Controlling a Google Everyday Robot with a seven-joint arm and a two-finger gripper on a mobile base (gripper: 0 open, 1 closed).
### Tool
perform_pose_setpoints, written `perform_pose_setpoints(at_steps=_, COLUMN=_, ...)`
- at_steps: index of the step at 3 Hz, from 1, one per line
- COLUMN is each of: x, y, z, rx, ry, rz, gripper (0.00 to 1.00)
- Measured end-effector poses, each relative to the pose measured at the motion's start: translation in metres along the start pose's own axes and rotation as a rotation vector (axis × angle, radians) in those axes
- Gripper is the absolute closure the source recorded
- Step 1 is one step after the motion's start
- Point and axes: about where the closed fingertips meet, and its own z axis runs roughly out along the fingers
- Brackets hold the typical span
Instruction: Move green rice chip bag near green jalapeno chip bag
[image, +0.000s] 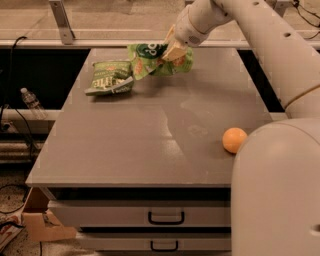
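green rice chip bag (152, 62) clamped in gripper (173, 49), at far edge of table (125, 150), just right of green jalapeno chip bag (109, 77). Orange sphere (234, 140) near right edge, well apart. Wide tabletop stretches from bags to front edge.

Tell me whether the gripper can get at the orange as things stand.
Likely not yet: the gripper, over the far side of the table, is shut on the green rice chip bag. Nothing lies between it and the orange, so the way looks free once the bag is released.
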Motion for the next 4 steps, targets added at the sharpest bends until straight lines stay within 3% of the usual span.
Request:
perform_pose_setpoints(at_steps=1, x=0.006, y=-0.006, z=0.021, rx=-0.001, ry=-0.053, rz=0.032, gripper=1.00)
perform_pose_setpoints(at_steps=2, x=-0.012, y=-0.001, z=0.042, rx=-0.041, ry=-0.142, rz=0.046, gripper=1.00)
perform_pose_setpoints(at_steps=3, x=-0.024, y=0.009, z=0.059, rx=-0.098, ry=-0.170, rz=0.058, gripper=1.00)
perform_pose_setpoints(at_steps=4, x=-0.025, y=0.011, z=0.063, rx=-0.104, ry=-0.171, rz=0.058, gripper=0.82)
